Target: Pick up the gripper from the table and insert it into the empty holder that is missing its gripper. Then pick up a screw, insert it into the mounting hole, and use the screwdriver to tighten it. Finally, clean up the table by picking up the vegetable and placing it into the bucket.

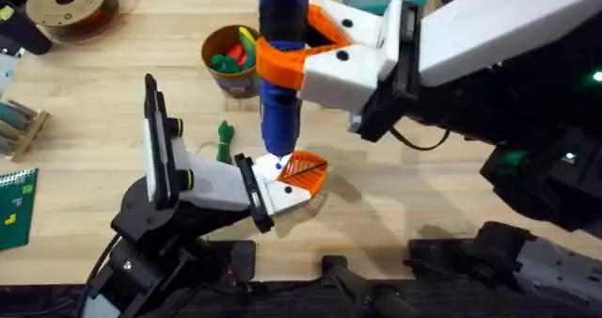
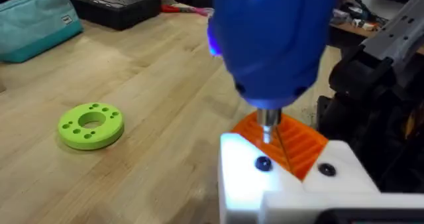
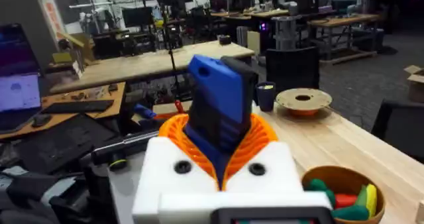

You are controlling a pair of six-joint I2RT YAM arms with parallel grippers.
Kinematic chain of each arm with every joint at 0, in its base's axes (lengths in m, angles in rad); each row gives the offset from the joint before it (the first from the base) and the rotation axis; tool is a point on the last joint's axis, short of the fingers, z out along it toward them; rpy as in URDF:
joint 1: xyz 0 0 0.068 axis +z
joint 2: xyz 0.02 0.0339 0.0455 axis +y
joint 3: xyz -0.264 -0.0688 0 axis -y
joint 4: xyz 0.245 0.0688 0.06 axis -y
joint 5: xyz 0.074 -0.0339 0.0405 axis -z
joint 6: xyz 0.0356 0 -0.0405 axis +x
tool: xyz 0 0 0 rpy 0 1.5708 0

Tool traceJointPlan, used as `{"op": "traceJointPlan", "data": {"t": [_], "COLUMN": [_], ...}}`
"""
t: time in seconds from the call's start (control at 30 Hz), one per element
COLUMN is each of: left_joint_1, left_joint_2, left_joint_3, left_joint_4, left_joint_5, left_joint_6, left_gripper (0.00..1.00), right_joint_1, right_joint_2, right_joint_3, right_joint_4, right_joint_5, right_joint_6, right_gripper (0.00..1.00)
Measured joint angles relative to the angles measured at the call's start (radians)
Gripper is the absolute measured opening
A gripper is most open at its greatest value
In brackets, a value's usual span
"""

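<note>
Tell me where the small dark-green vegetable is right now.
In the overhead view the vegetable lies on the table, left of centre, just below the bucket and left of the upright screwdriver.

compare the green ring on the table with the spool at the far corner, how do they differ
The green ring is bright lime, with small holes around its central opening; the spool is tan-brown with one central hole. The ring looks like a single thick block, while the spool has a flat top flange over a darker wound core. Both are round, lie flat on the wooden table, and neither gripper touches them.
</note>
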Motion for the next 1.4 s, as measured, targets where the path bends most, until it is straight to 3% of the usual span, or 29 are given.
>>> {"op": "traceJointPlan", "data": {"t": [1.4], "left_joint_1": [0.000], "left_joint_2": [0.000], "left_joint_3": [0.000], "left_joint_4": [0.000], "left_joint_5": [0.000], "left_joint_6": [0.000], "left_gripper": [0.004], "right_joint_1": [0.001], "right_joint_2": [0.040], "right_joint_3": [0.000], "right_joint_4": [0.000], "right_joint_5": [0.000], "right_joint_6": [0.037], "right_gripper": [0.032]}}
